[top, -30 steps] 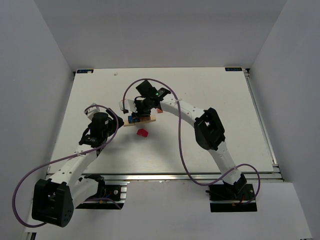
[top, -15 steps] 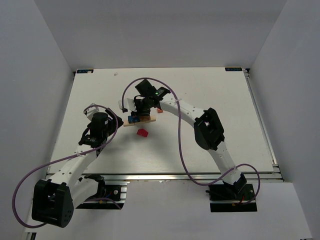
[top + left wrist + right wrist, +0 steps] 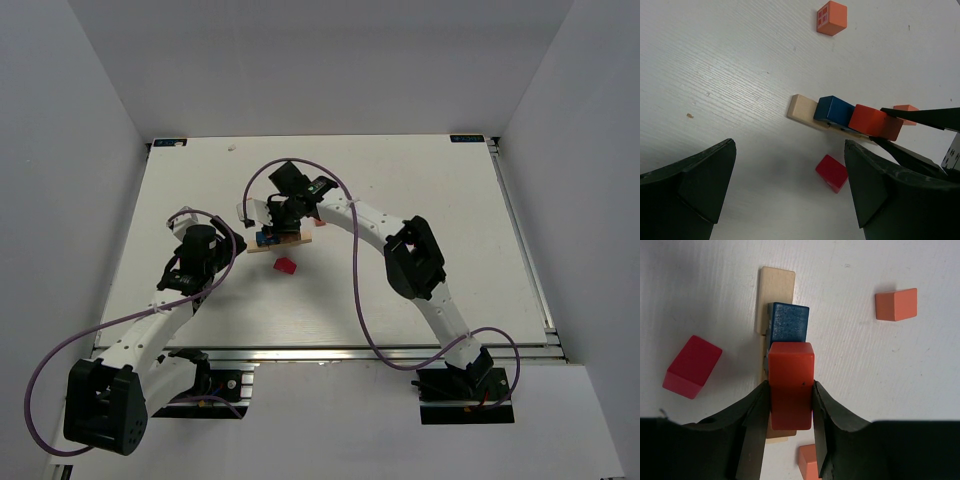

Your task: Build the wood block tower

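The tower stands as a pale tan base plank (image 3: 776, 285) with a blue block (image 3: 788, 322) on it, seen in the top view (image 3: 268, 238) too. My right gripper (image 3: 790, 400) is shut on an orange-red block (image 3: 791, 385), held over the plank right beside the blue block. In the left wrist view the same block (image 3: 875, 122) sits next to the blue block (image 3: 834, 111). A red block (image 3: 832, 173) lies loose on the table in front of the plank. My left gripper (image 3: 790, 190) is open and empty, well back from the stack.
A light orange block (image 3: 896, 304) lies apart to one side, also in the left wrist view (image 3: 831, 18). Another light orange block (image 3: 810, 462) lies by the plank's near end. The white table (image 3: 420, 200) has raised edges.
The right gripper has stayed nearly still with the orange-red block. The left arm has not moved.
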`<move>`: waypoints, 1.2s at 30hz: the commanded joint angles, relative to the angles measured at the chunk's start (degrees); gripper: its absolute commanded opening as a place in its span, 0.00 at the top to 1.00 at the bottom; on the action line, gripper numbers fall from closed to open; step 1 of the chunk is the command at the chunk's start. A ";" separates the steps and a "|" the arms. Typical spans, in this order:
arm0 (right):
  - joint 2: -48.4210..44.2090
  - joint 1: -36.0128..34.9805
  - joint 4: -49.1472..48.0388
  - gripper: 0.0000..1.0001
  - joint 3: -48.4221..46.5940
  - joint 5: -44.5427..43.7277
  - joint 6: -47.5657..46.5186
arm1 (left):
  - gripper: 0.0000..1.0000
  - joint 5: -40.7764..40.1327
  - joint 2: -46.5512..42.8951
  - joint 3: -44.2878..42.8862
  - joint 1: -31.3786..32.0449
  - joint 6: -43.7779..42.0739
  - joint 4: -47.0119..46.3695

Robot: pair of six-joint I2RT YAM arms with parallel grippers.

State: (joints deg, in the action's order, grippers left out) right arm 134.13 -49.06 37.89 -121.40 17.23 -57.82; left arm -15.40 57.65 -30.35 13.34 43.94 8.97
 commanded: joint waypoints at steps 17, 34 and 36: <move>0.61 -0.42 0.00 0.55 -2.70 -1.68 1.48 | 0.02 0.54 -0.70 0.38 -0.25 -0.79 -0.97; -0.09 -1.04 -2.20 0.44 -2.26 -1.24 1.92 | 0.02 0.81 -0.78 0.11 -0.25 -1.05 -0.71; -0.18 -1.13 -2.73 0.44 -2.17 -0.89 2.10 | 0.02 0.63 -0.78 0.03 -0.34 -1.05 -0.62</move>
State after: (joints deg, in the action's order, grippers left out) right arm 134.45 -49.63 37.23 -121.75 15.57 -56.64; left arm -15.00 57.65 -30.35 13.26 43.48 8.97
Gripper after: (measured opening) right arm 0.562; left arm 0.981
